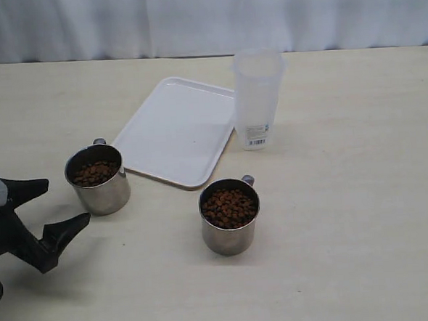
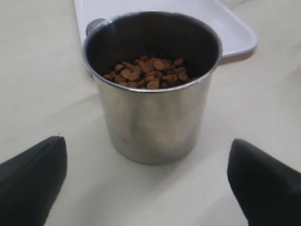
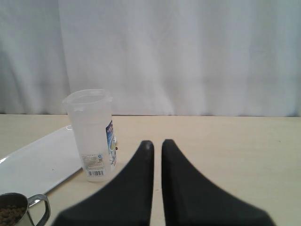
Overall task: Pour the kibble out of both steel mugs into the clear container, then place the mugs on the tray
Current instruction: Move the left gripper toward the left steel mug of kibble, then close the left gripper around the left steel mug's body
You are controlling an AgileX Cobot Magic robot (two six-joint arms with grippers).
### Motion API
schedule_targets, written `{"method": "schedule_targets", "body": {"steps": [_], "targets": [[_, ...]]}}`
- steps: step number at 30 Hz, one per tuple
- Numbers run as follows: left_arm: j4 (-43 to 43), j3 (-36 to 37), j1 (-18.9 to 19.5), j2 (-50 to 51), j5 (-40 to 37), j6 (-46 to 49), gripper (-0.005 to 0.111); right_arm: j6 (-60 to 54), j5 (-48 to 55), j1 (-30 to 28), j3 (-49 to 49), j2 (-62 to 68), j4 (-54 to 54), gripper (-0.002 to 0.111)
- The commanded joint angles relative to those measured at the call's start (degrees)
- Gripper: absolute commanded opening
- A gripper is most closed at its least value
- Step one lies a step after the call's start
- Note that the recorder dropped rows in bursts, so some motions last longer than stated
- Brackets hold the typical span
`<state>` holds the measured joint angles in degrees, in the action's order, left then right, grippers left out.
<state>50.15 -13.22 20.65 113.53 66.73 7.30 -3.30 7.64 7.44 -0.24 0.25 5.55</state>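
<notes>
Two steel mugs stand on the table, each holding kibble. The left mug point(image 1: 97, 181) point(image 2: 153, 94) has brown pellets point(image 2: 148, 73) low inside; the other mug point(image 1: 230, 216) point(image 3: 19, 212) is fuller. The white tray point(image 1: 179, 130) point(image 2: 235, 28) point(image 3: 37, 165) lies behind them. The clear container point(image 1: 258, 99) point(image 3: 89, 134) stands upright and empty by the tray's right edge. My left gripper point(image 1: 62, 204) point(image 2: 146, 146) is open, its fingers point(image 2: 33, 179) spread wide just short of the left mug, not touching it. My right gripper point(image 3: 157, 143) is shut on nothing, out of the exterior view.
A white curtain point(image 1: 205, 15) hangs along the table's far edge. Bare tabletop point(image 1: 361, 195) stretches to the right of the container and the second mug.
</notes>
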Motion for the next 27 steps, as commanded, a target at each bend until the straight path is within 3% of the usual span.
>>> {"method": "schedule_targets", "body": {"steps": [1, 16, 27], "targets": [[-0.80, -0.23, -0.03, 0.27, 3.23, -0.17, 0.068, -0.13, -0.09, 0.04, 0.24, -0.25, -0.19, 0.005], [4.40, -7.60, -0.03, 9.44, 3.23, -3.03, 0.068, -0.13, -0.09, 0.04, 0.24, -0.25, -0.19, 0.005], [5.23, -10.25, -0.03, 9.75, 3.23, -2.90, 0.068, -0.13, -0.09, 0.04, 0.24, -0.25, -0.19, 0.005]]}}
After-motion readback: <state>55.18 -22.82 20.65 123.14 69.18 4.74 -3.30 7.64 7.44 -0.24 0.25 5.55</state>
